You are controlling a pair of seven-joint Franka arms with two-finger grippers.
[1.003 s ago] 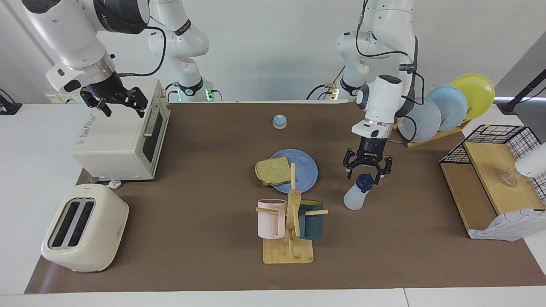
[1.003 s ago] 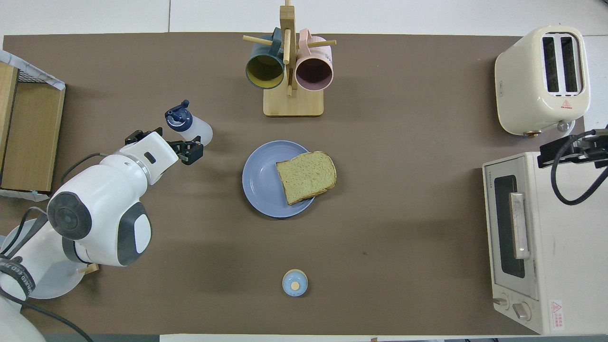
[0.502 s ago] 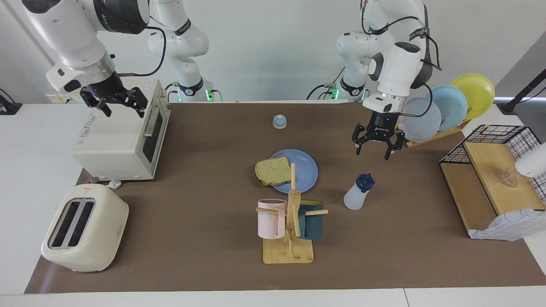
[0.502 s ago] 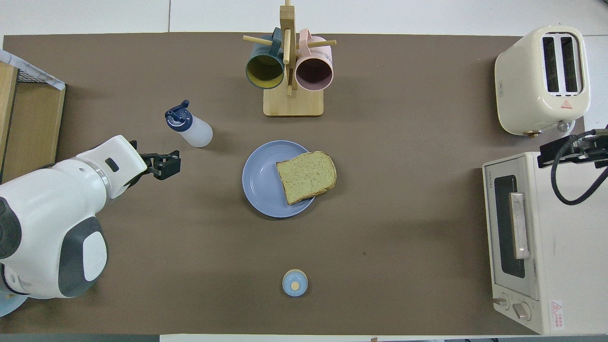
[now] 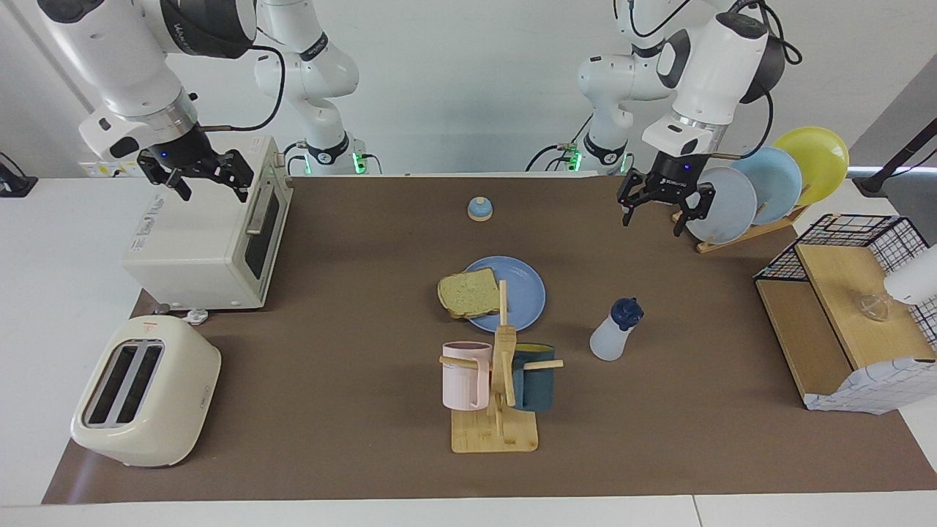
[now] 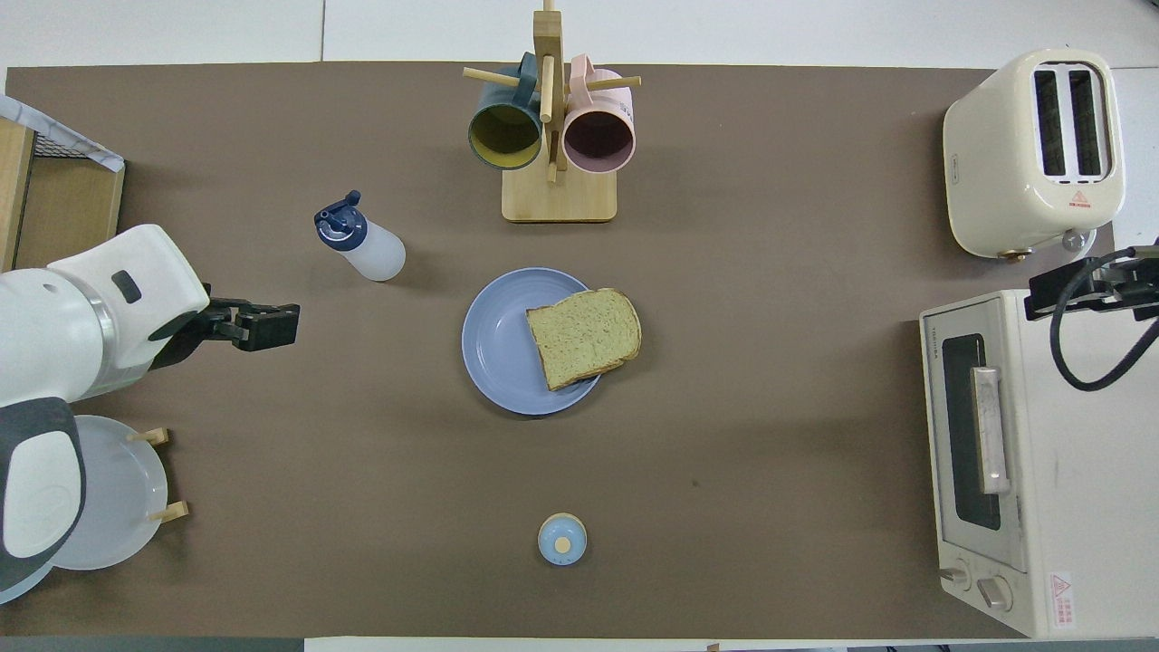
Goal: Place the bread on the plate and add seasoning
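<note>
A square slice of toast with a pale yellow-green crumb and brown crust [image 5: 469,292] is seen resting on the round, flat medium-blue plate [image 5: 521,288], overhanging the rim toward the right arm's end of the brown worktop [image 5: 351,293]. The first step is thus judged done. The small translucent white plastic bottle with a dark navy cap [image 5: 615,330] is set upright on the worktop beside the plate, toward the left arm's end, touched by nothing; whether any seasoning was shaken over the toast cannot be told, as no grains are made out on the crumb. The left gripper [image 5: 665,203] is held in the air over the worktop between the plate and a wooden rack of plates [image 5: 761,192], fingers spread and empty. The right gripper [image 5: 196,176], fingers likewise spread and empty, is held waiting over a cream toaster oven [image 5: 212,234], well apart from the plate. If seasoning is still owed, the bottle would have to be gripped and tipped above the plate.
</note>
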